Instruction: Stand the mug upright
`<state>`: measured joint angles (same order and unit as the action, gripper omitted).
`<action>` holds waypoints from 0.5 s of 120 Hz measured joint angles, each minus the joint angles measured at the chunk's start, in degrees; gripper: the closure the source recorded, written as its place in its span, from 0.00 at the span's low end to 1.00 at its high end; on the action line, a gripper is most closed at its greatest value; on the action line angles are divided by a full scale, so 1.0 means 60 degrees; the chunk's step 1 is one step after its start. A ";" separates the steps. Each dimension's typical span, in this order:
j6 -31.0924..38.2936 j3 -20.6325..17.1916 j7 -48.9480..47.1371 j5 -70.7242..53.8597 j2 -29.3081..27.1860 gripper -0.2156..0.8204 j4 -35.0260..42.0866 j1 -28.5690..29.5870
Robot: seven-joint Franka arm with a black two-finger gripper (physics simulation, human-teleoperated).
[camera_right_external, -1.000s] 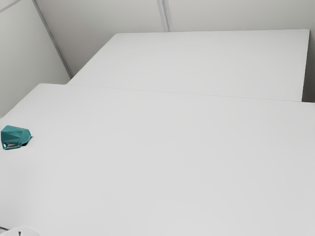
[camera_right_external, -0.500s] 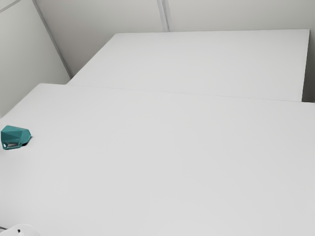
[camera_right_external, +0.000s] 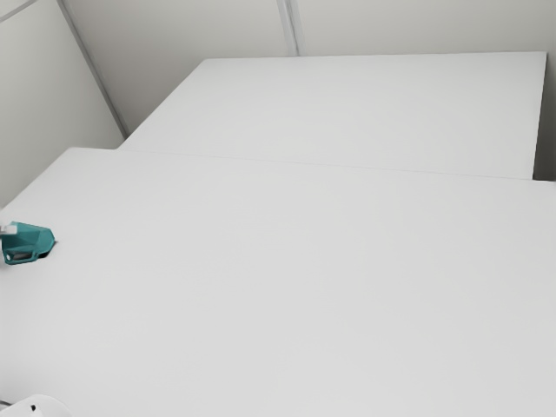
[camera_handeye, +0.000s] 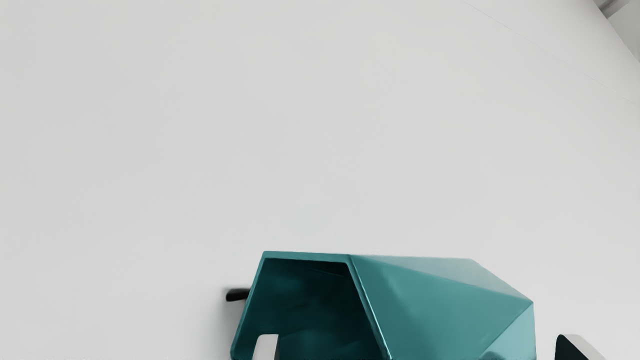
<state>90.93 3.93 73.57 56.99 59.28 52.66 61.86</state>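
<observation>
At the exterior view's left edge, the light tip of my gripper point(camera_right_external: 8, 229) overlaps the teal faceted mug point(camera_right_external: 31, 241), which lies on its side on the white table point(camera_right_external: 287, 278). In the wrist view the mug point(camera_handeye: 430, 305) has its dark mouth facing one fingertip and its closed end facing the other. My gripper point(camera_handeye: 421, 347) is open, its fingertips wide apart: one overlaps the mouth, the other stands beyond the closed end with table showing between. Whether the first touches the mug, I cannot tell. The mug's lower part is cut off there.
A white rounded part with a dark spot point(camera_right_external: 35, 408) is at the exterior view's lower left corner. Behind the near table stands a second white surface point(camera_right_external: 347, 113), with pale wall panels point(camera_right_external: 391, 26) beyond it.
My gripper's tip has come into the exterior view from its left edge, over the mug. The mug has not visibly moved. The white rounded part at the lower left has shifted slightly.
</observation>
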 joint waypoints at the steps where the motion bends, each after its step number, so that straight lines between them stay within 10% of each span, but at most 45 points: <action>1: -0.0010 0.0003 0.0009 0.0002 -0.0004 0.21 0.0013 -0.0002; 25: -0.0153 -0.0014 0.0186 0.0019 -0.0082 0.26 0.0110 -0.0047; 60: -0.0171 -0.0086 0.0355 0.0004 -0.0182 0.76 0.0105 -0.0158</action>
<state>89.91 3.42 75.70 57.02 58.19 53.28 60.91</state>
